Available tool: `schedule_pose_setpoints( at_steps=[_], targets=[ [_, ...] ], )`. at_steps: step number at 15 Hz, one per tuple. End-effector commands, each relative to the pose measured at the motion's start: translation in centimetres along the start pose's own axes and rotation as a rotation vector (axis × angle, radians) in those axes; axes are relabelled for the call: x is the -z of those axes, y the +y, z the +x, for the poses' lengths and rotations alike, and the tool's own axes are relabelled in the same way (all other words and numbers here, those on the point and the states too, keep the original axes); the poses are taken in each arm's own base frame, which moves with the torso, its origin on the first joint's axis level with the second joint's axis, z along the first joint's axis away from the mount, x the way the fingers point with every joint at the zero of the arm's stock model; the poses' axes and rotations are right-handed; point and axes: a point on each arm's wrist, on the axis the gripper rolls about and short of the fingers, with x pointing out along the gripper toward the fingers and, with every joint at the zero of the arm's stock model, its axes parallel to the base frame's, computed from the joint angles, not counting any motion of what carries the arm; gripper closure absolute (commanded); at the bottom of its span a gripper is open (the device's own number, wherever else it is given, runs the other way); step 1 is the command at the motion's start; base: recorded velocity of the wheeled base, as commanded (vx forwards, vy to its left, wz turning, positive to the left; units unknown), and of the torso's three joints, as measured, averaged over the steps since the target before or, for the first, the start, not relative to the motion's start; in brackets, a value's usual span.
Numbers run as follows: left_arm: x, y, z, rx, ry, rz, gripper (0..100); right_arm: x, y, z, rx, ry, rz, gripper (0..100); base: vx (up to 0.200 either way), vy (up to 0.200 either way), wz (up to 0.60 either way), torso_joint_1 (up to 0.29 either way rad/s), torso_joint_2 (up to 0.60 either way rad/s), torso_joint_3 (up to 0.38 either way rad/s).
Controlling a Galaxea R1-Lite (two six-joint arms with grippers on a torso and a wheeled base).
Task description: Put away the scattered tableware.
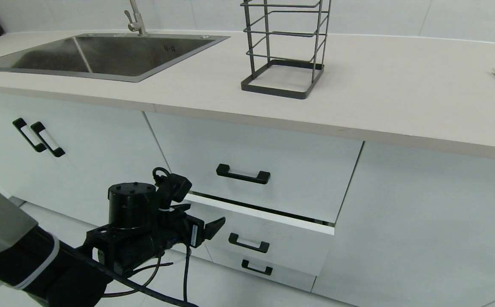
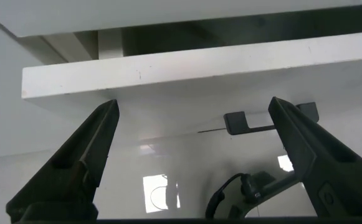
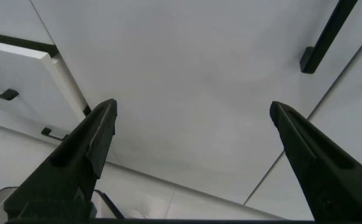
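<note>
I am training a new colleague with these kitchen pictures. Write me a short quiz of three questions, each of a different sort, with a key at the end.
1. True or false: the black wire rack on the pale stone countertop holds plates.
2. Which white drawer under the countertop stands slightly pulled out? A. the top one; B. the middle drawer; C. the bottom one.
3. Fill in the missing word: in front of that drawer, the left gripper has its jaws ____.
Key: 1 false; 2 B; 3 open.
</note>
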Motion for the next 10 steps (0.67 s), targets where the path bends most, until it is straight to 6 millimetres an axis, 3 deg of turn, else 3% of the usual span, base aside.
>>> schedule_pose_setpoints(
  at_steps=[1, 10],
  targets=[
    [-0.1, 0.0, 0.3, 0.001, -0.002, -0.002, 0, 0.0, 0.0, 0.0, -0.001, 0.001, 0.0, 0, 0.0, 0.0, 0.0, 0.0, 0.0, 0.0],
    [-0.8, 0.2, 1.6, -0.002, -0.027, -0.001, 0, 0.0, 0.0, 0.0, 0.0, 0.001, 0.0, 0, 0.0, 0.0, 0.0, 0.0, 0.0, 0.0]
  ],
)
